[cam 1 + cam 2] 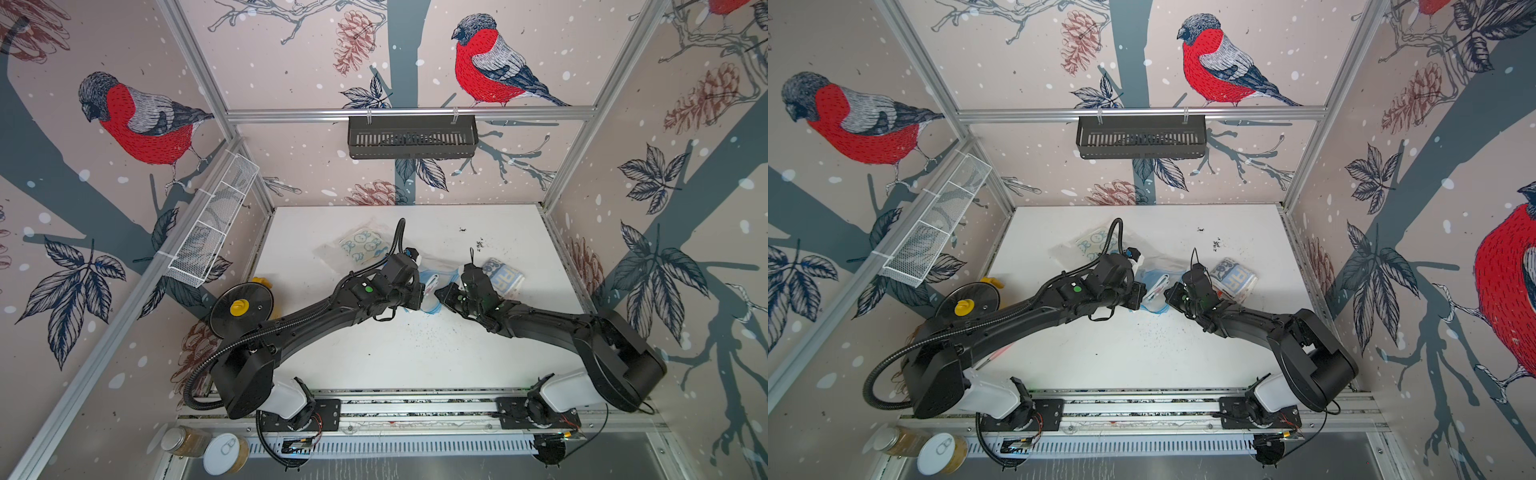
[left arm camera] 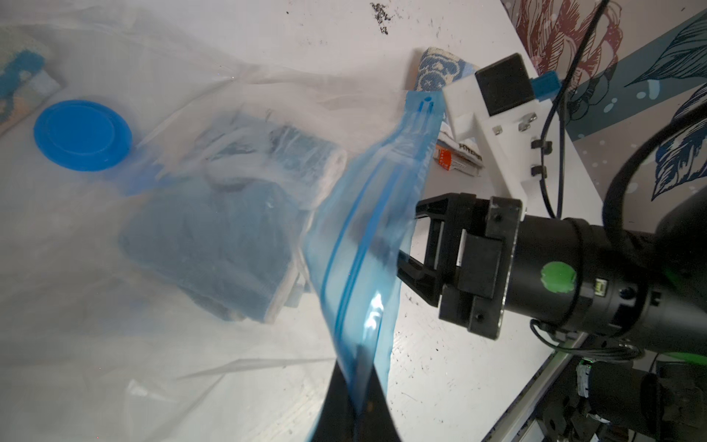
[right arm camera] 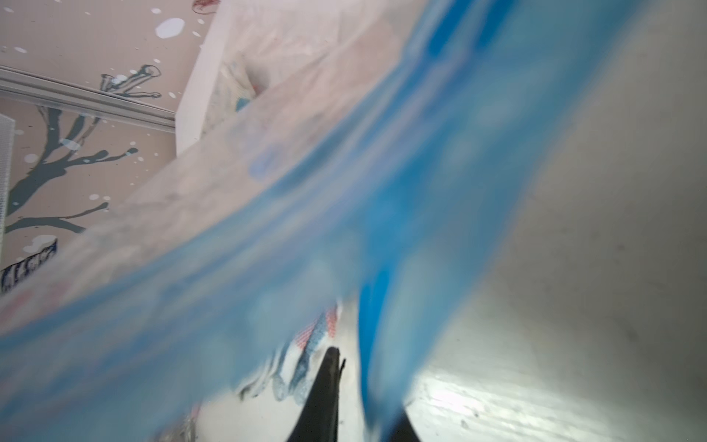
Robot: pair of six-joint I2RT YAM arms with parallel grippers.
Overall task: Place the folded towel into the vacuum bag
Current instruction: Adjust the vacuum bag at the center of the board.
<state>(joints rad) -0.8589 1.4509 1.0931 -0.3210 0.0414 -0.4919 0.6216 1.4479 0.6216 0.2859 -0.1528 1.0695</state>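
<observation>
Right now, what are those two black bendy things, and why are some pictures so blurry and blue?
They are two robot arms, left arm and right arm, on a white table. Two pictures look down from above; two come from small cameras on the arms' wrists, very close up, hence the blur. On the table lies a clear vacuum bag with a folded towel inside, and a second towel outside. The left claw pinches the bag's blue zip strip. The right claw reaches the same strip; whether it squeezes, I cannot tell.
</observation>
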